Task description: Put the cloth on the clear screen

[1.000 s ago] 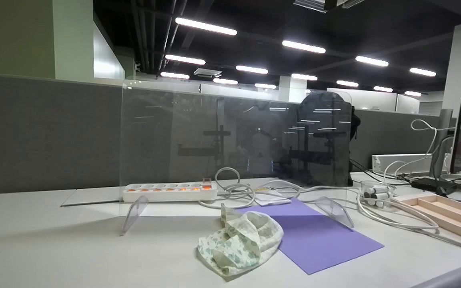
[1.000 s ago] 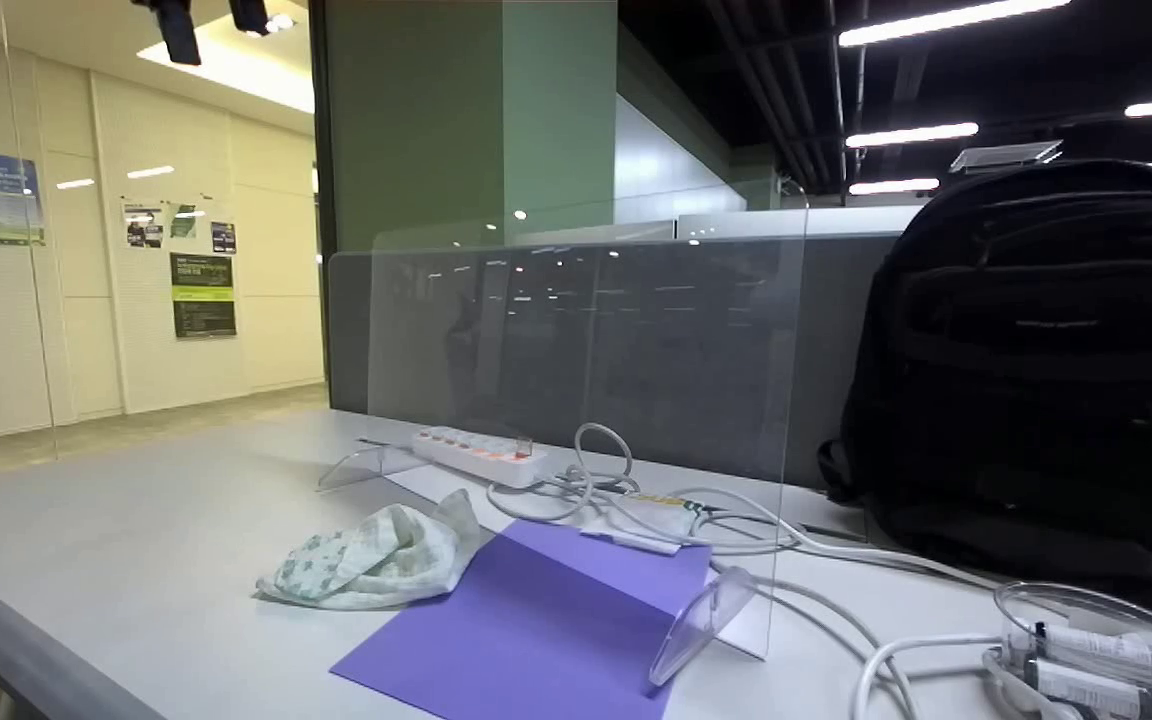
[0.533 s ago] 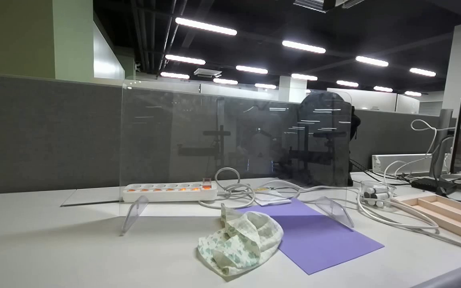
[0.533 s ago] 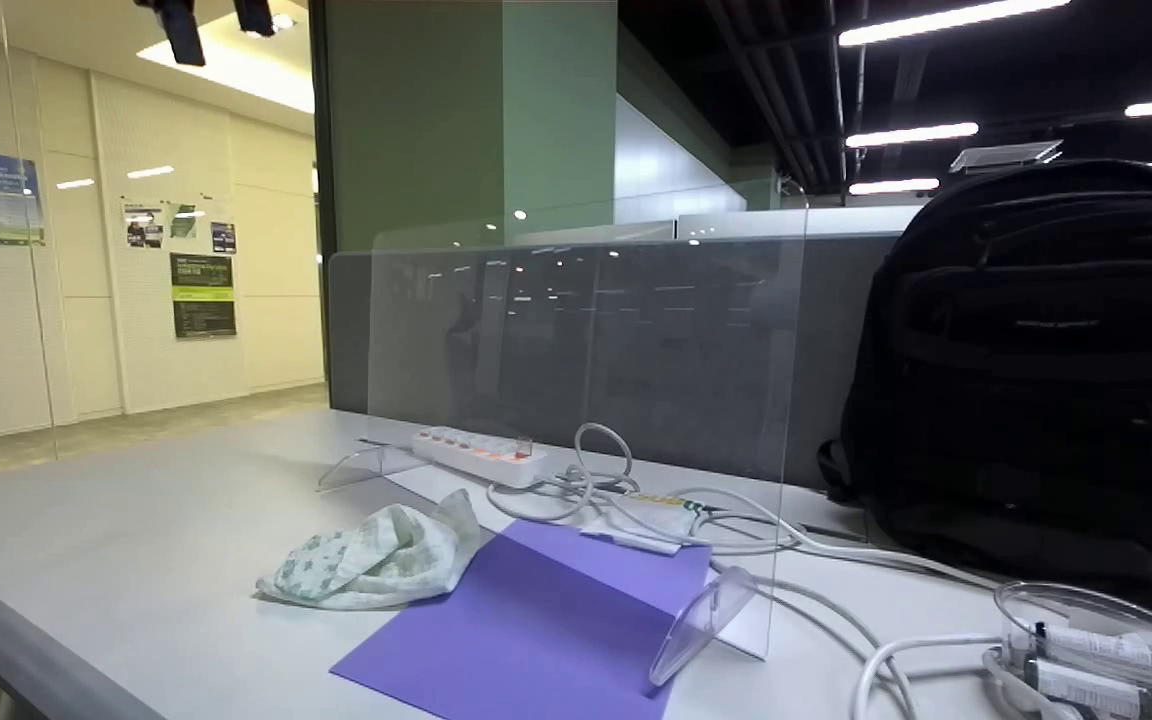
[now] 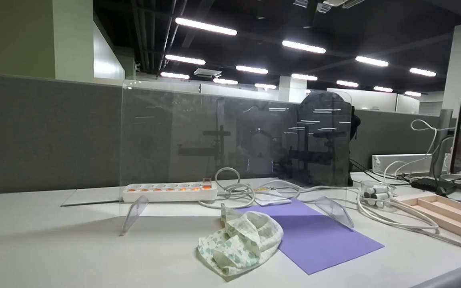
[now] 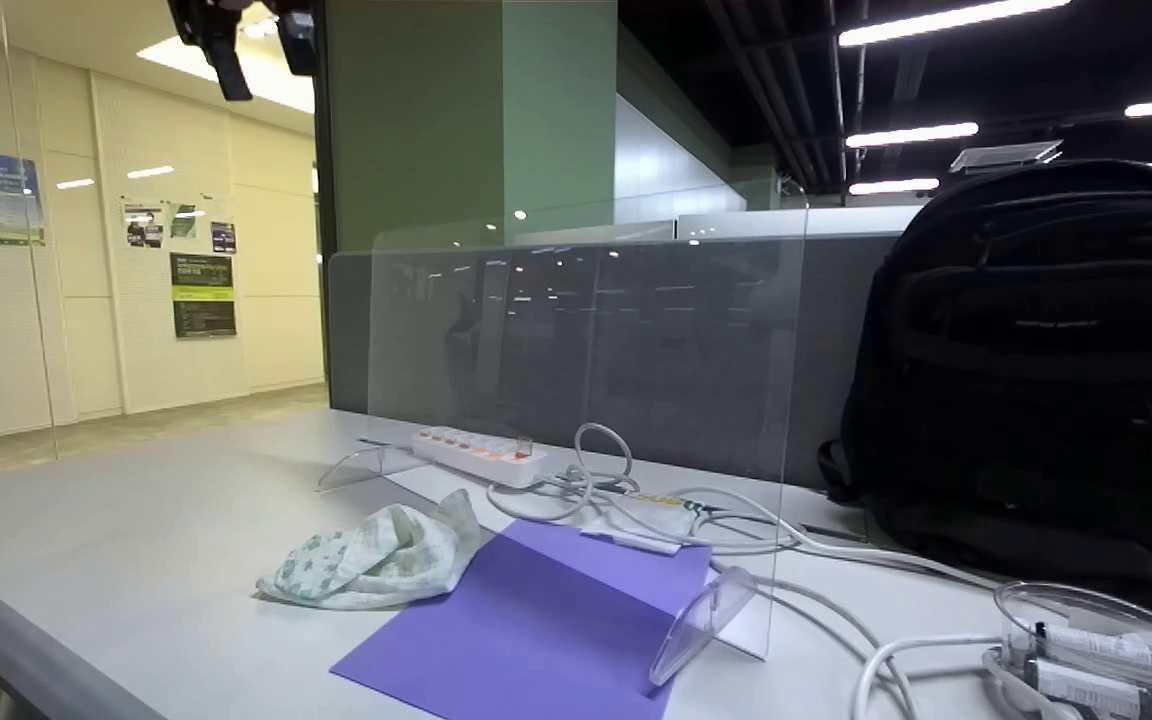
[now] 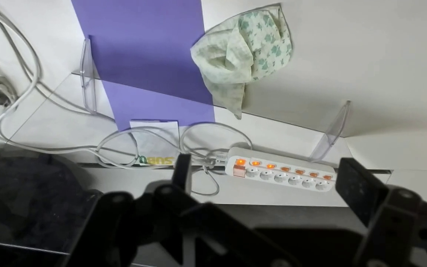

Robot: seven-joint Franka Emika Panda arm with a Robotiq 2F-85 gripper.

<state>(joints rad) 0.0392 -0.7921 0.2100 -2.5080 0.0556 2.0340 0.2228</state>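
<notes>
The cloth [image 5: 241,244], pale with green leaf prints, lies crumpled on the table in front of the clear screen [image 5: 234,136]. The cloth also shows in an exterior view [image 6: 376,560] and at the top of the wrist view [image 7: 269,44]. The screen stands upright on two clear feet, also in an exterior view [image 6: 586,330]; both feet show in the wrist view [image 7: 332,129]. The cloth partly overlaps a purple sheet [image 5: 318,240]. My gripper [image 7: 267,172] is open and empty, high above the table; its fingertips show at an exterior view's top edge [image 6: 266,80].
A white power strip [image 5: 168,194] and loose cables [image 5: 238,194] lie behind the screen, before a grey partition [image 5: 46,136]. A black backpack [image 6: 1036,380] stands at the back. A clear jar of small bottles [image 5: 376,196] and a pinkish tray [image 5: 446,216] are at the right.
My gripper has come lower and moved right in an exterior view, with its fingers still apart. The cloth and the screen have not moved.
</notes>
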